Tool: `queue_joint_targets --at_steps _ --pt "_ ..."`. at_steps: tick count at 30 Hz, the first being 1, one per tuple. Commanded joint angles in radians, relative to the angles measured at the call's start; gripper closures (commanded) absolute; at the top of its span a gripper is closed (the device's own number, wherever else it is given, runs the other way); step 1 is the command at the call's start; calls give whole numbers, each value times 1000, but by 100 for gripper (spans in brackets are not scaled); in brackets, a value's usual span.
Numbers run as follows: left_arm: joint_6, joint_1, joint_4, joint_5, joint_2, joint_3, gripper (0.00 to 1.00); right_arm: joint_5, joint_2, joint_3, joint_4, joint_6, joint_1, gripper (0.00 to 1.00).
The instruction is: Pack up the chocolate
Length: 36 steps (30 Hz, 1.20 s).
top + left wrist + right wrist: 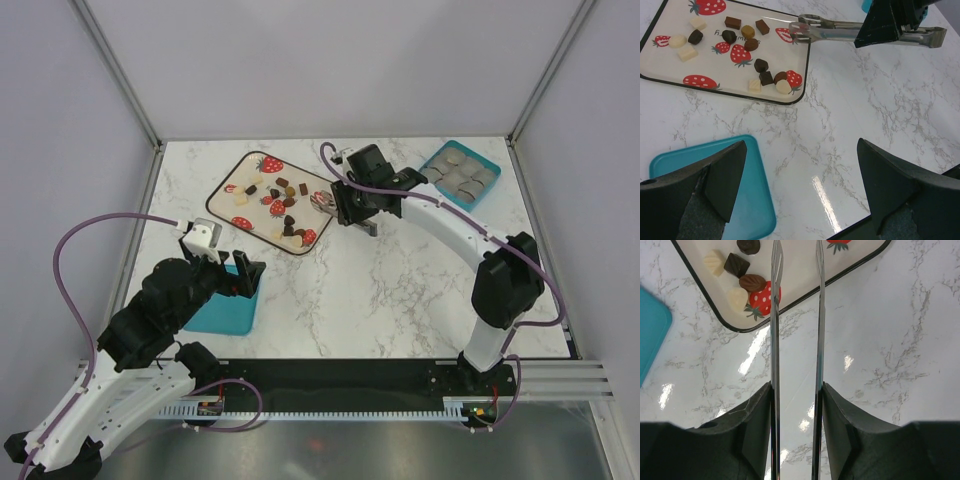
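Several small pieces of chocolate [285,190] [761,65], dark, light brown and cream, lie scattered on a strawberry-print tray [232,172] [715,82]. My right gripper [355,212] [796,390] is shut on metal tongs [825,30] [774,315], whose two arms stand apart. The tongs' tips hover over the tray's right edge, and I see nothing between them in the left wrist view. A few chocolates [751,282] lie just left of the tongs. My left gripper [235,275] [802,150] is open and empty, above the marble beside a teal container [225,310] [747,200].
A second teal box [460,173] with round grey compartments stands at the back right of the marble table. The teal container's edge [650,335] shows at the left of the right wrist view. Frame posts and white walls enclose the table.
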Motion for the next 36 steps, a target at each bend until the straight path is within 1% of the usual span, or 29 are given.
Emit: queue_joint_targets --at_steps 1,4,8,11,16,26,36 --pt "36 -4 16 -29 -11 -4 0 43 21 41 -2 -32 37 50" --pt "34 -4 14 -26 -9 -4 0 86 47 62 -10 -33 62 50" --pt "36 -3 16 -24 -12 -3 0 82 64 79 -19 -35 109 48" --pt "34 -4 16 -24 -15 -4 0 73 61 61 -22 -45 157 46" --pt "34 -3 16 -23 -20 -4 0 109 46 33 -27 -51 207 45" --pt "34 -4 16 -23 -18 -4 0 148 34 4 -42 -44 236 46" --pt "36 -4 14 -21 -18 -3 0 91 40 -18 -25 -32 256 46"
